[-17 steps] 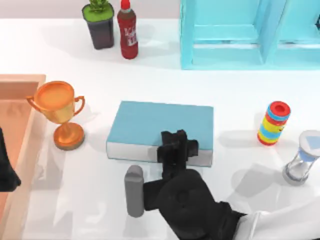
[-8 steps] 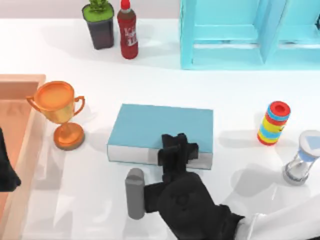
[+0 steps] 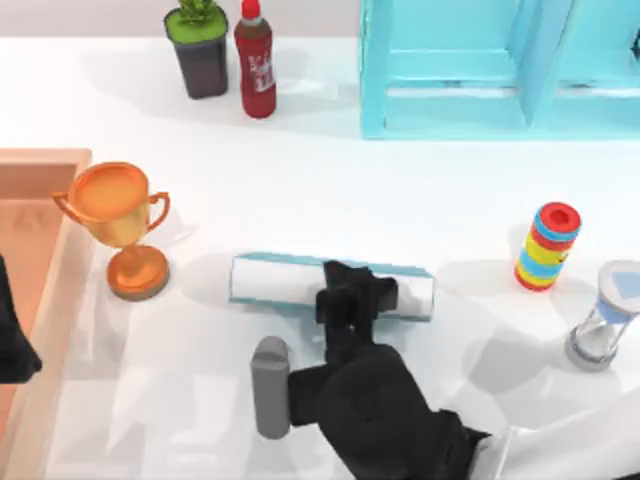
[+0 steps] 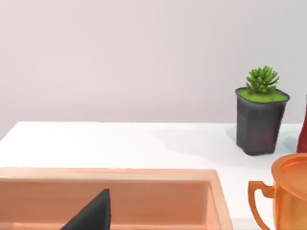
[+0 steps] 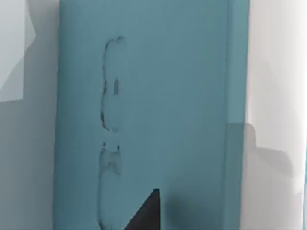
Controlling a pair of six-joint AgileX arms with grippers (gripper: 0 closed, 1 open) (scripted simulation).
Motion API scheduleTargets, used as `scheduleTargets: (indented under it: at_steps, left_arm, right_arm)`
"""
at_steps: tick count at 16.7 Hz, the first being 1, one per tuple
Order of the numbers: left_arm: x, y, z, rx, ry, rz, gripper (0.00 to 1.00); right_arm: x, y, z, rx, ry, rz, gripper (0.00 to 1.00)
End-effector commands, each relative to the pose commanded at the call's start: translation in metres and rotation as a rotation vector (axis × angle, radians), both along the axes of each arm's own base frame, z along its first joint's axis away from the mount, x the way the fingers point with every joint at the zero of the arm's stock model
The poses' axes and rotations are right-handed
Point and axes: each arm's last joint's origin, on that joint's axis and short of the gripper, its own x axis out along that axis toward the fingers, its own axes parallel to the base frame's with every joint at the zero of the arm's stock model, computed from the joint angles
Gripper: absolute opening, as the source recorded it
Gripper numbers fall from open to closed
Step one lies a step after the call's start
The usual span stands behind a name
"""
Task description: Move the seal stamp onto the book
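Observation:
The book point(image 3: 280, 282) stands tipped up on the middle of the table, its white page edges facing up and only a thin teal strip of cover along the far side. In the right wrist view its teal cover point(image 5: 158, 96) is close in front of the camera. My right gripper point(image 3: 352, 295) reaches in from the near edge and overlaps the book's near side, right of its middle. The seal stamp is hidden. My left gripper point(image 3: 10, 345) is parked at the left edge, over the wooden tray.
A golden trophy point(image 3: 120, 225) stands left of the book beside the wooden tray point(image 3: 45, 170). A striped cylinder point(image 3: 548, 245) and an hourglass point(image 3: 603, 315) stand at the right. A plant pot point(image 3: 200, 50), red bottle point(image 3: 256, 65) and light-blue shelf point(image 3: 480, 70) line the back.
The book lay flat with its teal cover up; now it has tipped up so the page edges face the top camera. The right gripper has hardly moved. The left arm is still.

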Motion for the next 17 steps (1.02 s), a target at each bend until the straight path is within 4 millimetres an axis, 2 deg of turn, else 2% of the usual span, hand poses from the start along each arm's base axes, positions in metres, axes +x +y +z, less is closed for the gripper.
scheduleTargets:
  at_steps: [2, 3, 12, 14, 17]
  left_arm:
    - [0.0, 0.0, 0.0, 0.0, 0.0, 0.0, 1.0]
    - [0.0, 0.0, 0.0, 0.0, 0.0, 0.0, 1.0]
    - [0.0, 0.0, 0.0, 0.0, 0.0, 0.0, 1.0]
    - [0.0, 0.0, 0.0, 0.0, 0.0, 0.0, 1.0]
    - [0.0, 0.0, 0.0, 0.0, 0.0, 0.0, 1.0]
  right_arm:
    - [0.0, 0.0, 0.0, 0.0, 0.0, 0.0, 0.98]
    - [0.0, 0.0, 0.0, 0.0, 0.0, 0.0, 1.0]
    - [-0.001, 0.0, -0.001, -0.001, 0.002, 0.001, 1.0]
    - [-0.011, 0.004, 0.001, 0.009, 0.012, 0.006, 1.0]
    - [-0.051, 0.015, 0.001, 0.029, 0.049, 0.035, 1.0]
